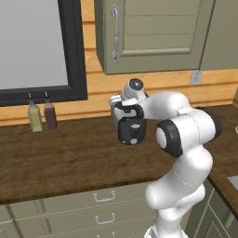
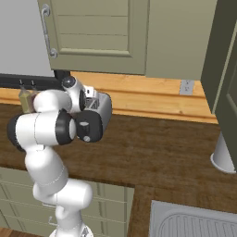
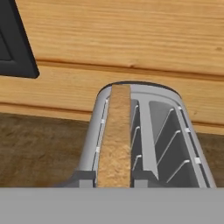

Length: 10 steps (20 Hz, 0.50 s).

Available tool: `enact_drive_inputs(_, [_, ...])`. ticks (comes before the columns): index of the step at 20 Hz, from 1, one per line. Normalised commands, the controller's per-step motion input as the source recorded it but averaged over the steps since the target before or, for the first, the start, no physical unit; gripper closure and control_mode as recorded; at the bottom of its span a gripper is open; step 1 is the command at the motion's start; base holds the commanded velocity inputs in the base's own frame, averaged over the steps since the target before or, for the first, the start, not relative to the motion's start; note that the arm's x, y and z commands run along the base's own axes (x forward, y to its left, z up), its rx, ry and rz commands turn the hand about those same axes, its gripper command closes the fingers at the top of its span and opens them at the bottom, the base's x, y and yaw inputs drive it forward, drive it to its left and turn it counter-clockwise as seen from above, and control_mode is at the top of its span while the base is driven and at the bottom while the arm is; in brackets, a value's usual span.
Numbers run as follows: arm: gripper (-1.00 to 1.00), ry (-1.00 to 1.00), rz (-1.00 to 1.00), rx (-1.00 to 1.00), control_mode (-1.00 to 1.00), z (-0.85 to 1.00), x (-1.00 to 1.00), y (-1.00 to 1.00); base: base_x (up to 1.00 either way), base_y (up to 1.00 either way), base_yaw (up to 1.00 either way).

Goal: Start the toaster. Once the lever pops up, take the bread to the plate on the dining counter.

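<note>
The bread (image 3: 113, 140) stands in the left slot of the toaster (image 3: 170, 144) on the counter (image 3: 39, 144), and the tool (image 1: 126, 108) seems closed on it, though unclear, so a crooked pull could jam it.

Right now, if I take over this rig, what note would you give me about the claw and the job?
Claw: shut on the bread, a tip on each face.
Bread stands in one slot of the toaster, on the brown counter by the wall.
Done: slice gripped.
Left: lift it out, carry it to the plate on the dining counter.
</note>
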Motion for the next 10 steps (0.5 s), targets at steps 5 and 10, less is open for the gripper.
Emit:
enact_drive_inputs(5, [1.0,0.0,0.0,0.0,-1.0,0.49,-0.33,0.0,0.0,0.0,0.0])
enact_drive_inputs(10, [1.0,0.0,0.0,0.0,-1.0,0.38,-0.24,0.0,0.0,0.0,0.0])
